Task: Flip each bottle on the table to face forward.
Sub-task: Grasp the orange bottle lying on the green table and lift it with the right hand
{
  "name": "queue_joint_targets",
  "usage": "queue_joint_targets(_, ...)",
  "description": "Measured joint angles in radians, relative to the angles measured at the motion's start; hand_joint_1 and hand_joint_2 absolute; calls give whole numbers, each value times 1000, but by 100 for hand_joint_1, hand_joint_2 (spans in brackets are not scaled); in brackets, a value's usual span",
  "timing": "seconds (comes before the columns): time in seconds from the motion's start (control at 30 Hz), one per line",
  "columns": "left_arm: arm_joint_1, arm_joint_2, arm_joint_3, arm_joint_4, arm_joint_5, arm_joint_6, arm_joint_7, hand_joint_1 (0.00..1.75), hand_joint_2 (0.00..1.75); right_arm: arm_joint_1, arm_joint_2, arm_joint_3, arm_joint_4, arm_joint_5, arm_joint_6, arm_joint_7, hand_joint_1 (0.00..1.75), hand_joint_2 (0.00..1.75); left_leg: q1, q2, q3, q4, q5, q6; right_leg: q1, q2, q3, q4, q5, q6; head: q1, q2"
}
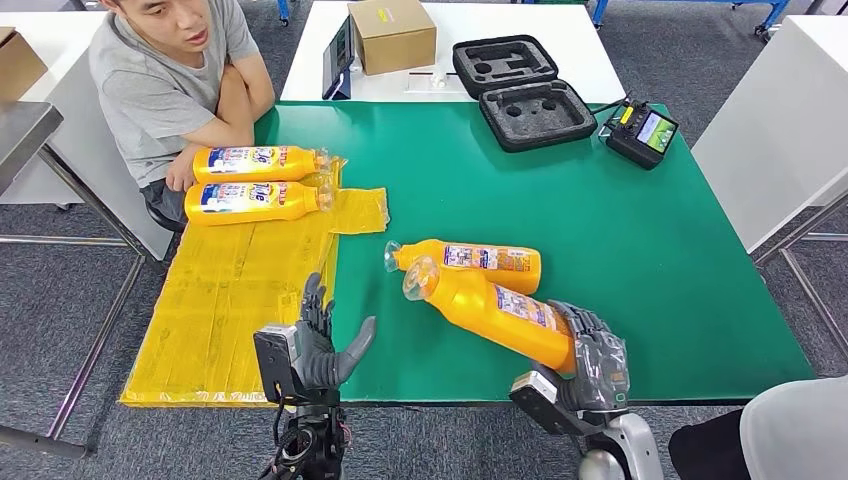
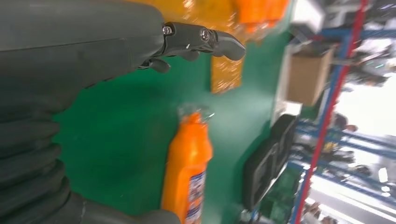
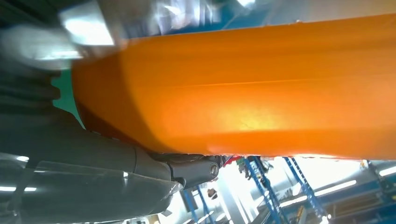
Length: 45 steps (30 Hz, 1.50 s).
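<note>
Green table (image 1: 620,250) under both hands, with yellow sheet (image 1: 230,300) spread just beyond the left hand (image 1: 318,345). Held bottle (image 1: 495,312) clamped at its base in the right hand (image 1: 592,362), cap end raised, pointing away and toward the left hand. Second bottle (image 1: 465,262) lying just beyond it, not touching. Two more bottles (image 1: 255,182) far beyond the left hand, fingers apart, holding nothing.
</note>
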Motion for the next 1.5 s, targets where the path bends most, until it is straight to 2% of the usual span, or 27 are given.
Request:
queue_joint_targets(0.2, 0, 11, -44, 22, 66, -98, 55, 0, 175, 12, -2, -17, -5, -16, -17, -10, 175, 175, 0, 0, -1, 0, 0, 0, 0, 0, 0, 0, 0, 0, 0, 0)
queue_joint_targets(0.37, 0, 18, -71, 27, 75, -115, 63, 0, 175, 11, -2, -19, 1, -17, -21, -16, 175, 175, 0, 0, -1, 0, 0, 0, 0, 0, 0, 0, 0, 0, 0, 0)
queue_joint_targets(0.5, 0, 21, -82, 29, 80, -123, 71, 0, 0, 11, -3, -20, 2, -17, -24, -17, 175, 175, 0, 0, -1, 0, 0, 0, 0, 0, -1, 0, 0, 0, 0, 0)
queue_joint_targets(0.67, -1, 29, -103, 32, 127, -215, 133, 0, 0, 5, -3, -20, 8, -19, -34, -17, 175, 175, 0, 0, -1, 0, 0, 0, 0, 0, -1, 0, 0, 0, 0, 0)
queue_joint_targets(0.8, -3, 37, -127, 32, 129, -267, 147, 0, 175, -7, -3, -16, 18, -12, -41, -13, 175, 175, 0, 0, -1, 0, 0, 0, 0, 0, -1, 0, 0, 0, 0, 0)
queue_joint_targets(1.23, -27, 44, -185, 48, 69, -331, 177, 0, 175, -36, 1, -6, 47, 76, -56, 35, 175, 175, 0, 0, -2, 0, 0, 0, 0, 0, -1, 0, 0, 0, 0, 0)
queue_joint_targets(1.5, -55, 33, -205, 73, 7, -254, 145, 0, 175, -93, 25, 47, 101, 103, -51, 60, 175, 175, 0, 0, -1, 0, 1, 0, 0, 0, -1, 0, 0, 0, 0, 0)
